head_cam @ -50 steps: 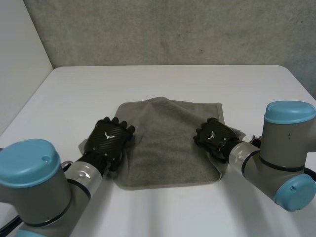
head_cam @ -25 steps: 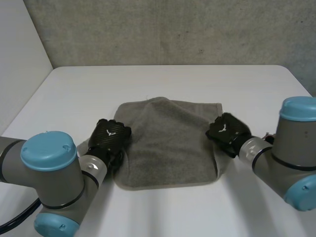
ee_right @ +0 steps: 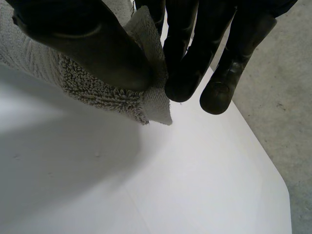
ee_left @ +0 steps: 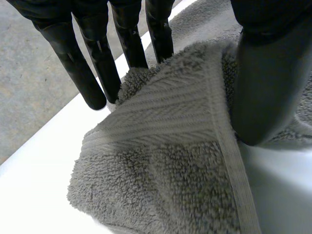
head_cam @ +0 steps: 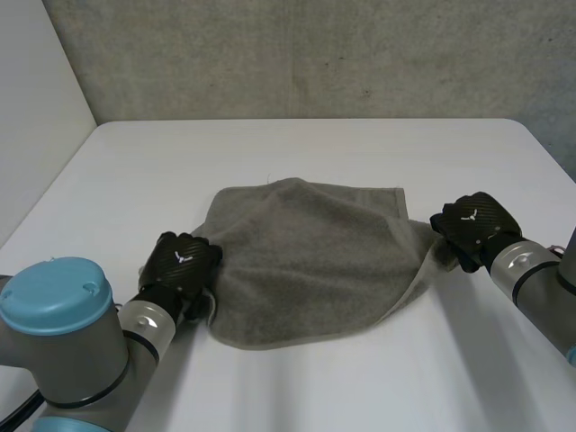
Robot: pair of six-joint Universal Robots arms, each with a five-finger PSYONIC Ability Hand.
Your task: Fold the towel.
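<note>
A grey towel (head_cam: pixel 306 261) lies rumpled in the middle of the white table (head_cam: pixel 297 153). My left hand (head_cam: pixel 180 263) is at its near-left corner. In the left wrist view the hemmed corner of the towel (ee_left: pixel 165 161) lies between the thumb and the fingers (ee_left: pixel 92 63). My right hand (head_cam: pixel 472 225) is out to the right and holds the towel's right corner stretched and raised off the table. In the right wrist view that corner of the towel (ee_right: pixel 97 92) is pinched between thumb (ee_right: pixel 87 44) and fingers (ee_right: pixel 190 58).
A grey concrete wall (head_cam: pixel 315 54) rises behind the table's far edge. Bare white table (ee_right: pixel 170 185) lies under the right hand, with the concrete wall (ee_right: pixel 282 97) beyond its edge. Both arms reach in from the near side.
The right hand closed on the towel's right corner and pulled it out to the right, stretching the cloth. The left hand slid back toward the near-left corner and its fingers closed in.
</note>
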